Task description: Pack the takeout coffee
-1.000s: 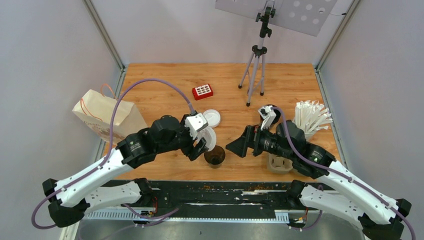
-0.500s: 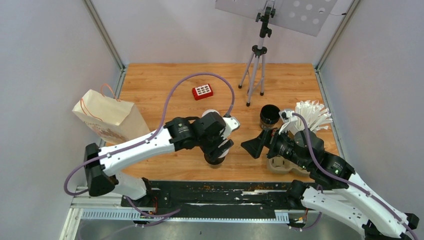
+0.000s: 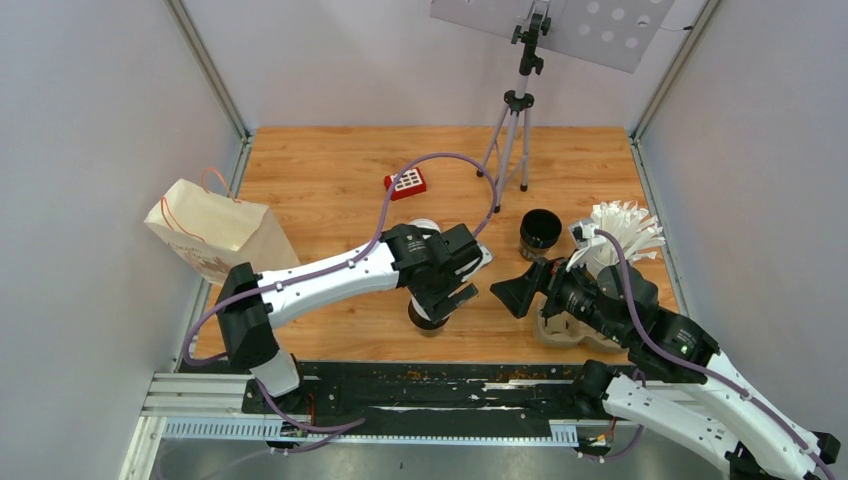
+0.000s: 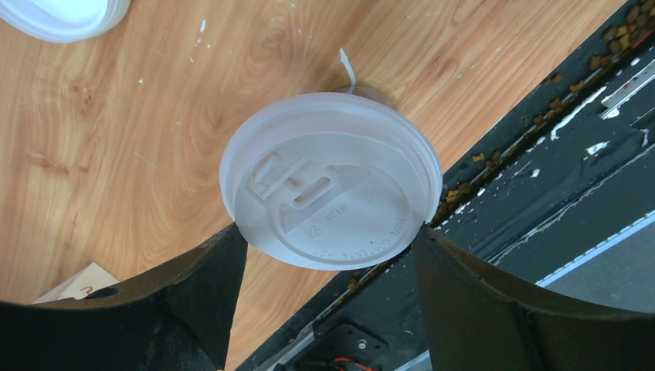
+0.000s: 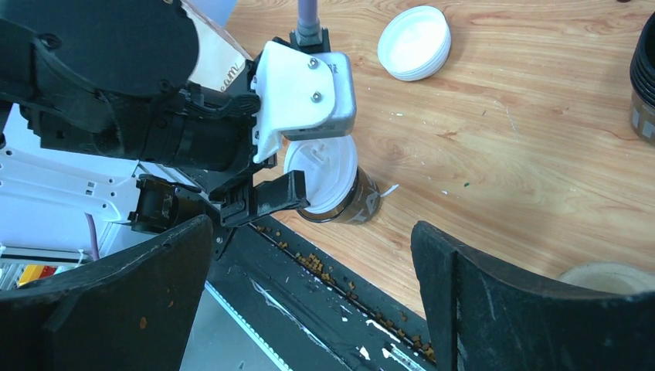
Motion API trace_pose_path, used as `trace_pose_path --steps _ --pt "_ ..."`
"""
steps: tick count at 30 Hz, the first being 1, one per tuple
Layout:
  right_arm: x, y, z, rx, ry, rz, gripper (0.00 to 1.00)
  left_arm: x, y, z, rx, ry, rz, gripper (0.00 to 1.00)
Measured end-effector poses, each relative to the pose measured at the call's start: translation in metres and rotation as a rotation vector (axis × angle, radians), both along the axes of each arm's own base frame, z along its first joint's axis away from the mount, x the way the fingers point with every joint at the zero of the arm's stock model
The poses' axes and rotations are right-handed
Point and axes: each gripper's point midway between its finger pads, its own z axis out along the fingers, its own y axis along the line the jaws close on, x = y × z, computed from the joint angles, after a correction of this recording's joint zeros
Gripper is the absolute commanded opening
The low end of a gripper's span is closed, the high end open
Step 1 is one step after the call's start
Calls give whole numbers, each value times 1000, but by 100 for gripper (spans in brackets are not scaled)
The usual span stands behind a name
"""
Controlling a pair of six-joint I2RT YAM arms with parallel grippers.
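Observation:
A black takeout coffee cup [image 5: 361, 203] stands near the table's front edge, its pale print faint. A round white lid [image 4: 330, 189] rests over its mouth, and my left gripper [image 4: 328, 233] is opening around that lid, a black finger against each side of the rim. From above, the left gripper [image 3: 438, 298] hides most of the cup [image 3: 424, 320]. My right gripper [image 3: 512, 294] hangs open to the cup's right, pointing at it, with nothing between its fingers. A stack of lidless black cups [image 3: 540, 230] stands behind the right gripper.
A pile of spare white lids [image 5: 415, 42] lies behind the cup. A grey-brown cardboard tray [image 3: 556, 328] sits under my right arm, with a white cup of straws [image 3: 622, 235] beyond it. A paper bag [image 3: 215, 235] stands at the left, a red box [image 3: 405, 182] and a tripod [image 3: 512, 130] at the back.
My left arm has come down and brought the lid onto the cup. My right gripper has drawn back from the black cup stack, still open.

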Motion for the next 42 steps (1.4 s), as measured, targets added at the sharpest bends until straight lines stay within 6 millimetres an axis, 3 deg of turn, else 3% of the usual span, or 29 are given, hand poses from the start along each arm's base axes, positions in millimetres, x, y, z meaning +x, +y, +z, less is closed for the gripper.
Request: trace_pose_path --steps 20,39,42 --pt "3 -3 0 -18 -20 -10 100 -12 8 -26 106 95 -32 87" --pt "3 -3 0 -21 -23 -9 100 -10 7 -29 132 98 -55 90" --pt "3 -3 0 -21 -23 -9 100 -10 8 -29 135 100 -55 95"
